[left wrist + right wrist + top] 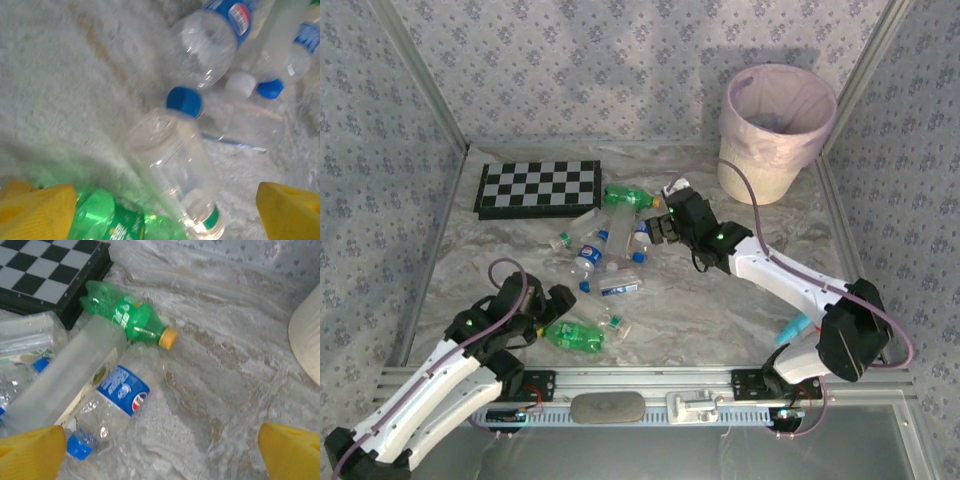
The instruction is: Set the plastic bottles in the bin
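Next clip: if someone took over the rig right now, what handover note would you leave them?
The left hand is open and empty, over a green bottle at the near left. The right hand is open and empty, at the edge of the bottle pile beside the chessboard. The bin stands far right; its contents are unclear. Left: every bottle on the table.

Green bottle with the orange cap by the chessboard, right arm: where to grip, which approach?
Top-down, I'd say, with the open right end effector straddling the green bottle at its labelled body. It lies on its side, and the neck tapers toward the orange cap, so it is likely slippery there. A frosted container crowds one flank, so bias toward the cap end.
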Motion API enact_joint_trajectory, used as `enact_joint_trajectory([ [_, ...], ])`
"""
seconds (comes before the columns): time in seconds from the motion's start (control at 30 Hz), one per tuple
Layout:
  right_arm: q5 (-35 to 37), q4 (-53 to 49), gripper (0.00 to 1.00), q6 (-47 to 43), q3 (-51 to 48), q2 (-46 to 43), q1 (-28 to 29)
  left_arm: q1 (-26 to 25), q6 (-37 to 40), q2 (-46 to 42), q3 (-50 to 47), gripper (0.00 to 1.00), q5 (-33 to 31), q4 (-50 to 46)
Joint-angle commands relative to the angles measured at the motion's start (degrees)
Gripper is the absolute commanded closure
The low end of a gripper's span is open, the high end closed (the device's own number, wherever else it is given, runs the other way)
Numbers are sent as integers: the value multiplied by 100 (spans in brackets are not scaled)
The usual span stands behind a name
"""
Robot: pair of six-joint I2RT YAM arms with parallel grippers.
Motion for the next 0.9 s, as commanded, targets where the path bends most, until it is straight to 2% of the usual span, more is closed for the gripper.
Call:
enact_joint_trajectory([
  [0.0, 393, -181, 0, 480, -140, -332, 73, -187, -440, -41, 100, 8, 146, -637],
  [0.17, 440, -252, 0, 700, -275, -439, 131, -432, -1015, -52, 19, 8, 199, -702],
  [0.37, 542, -211, 0, 702, -261, -429, 235, -756, -1798, -23, -412, 8, 111, -256],
  [0.73, 707, -354, 0, 667, -272, -409, 474, -1136, -2776, 401, -983, 12, -789, 974],
  [0.87, 824, -465, 0, 662, -286, -398, 532, -1283, -3039, 487, -1070, 17, -1127, 1053],
])
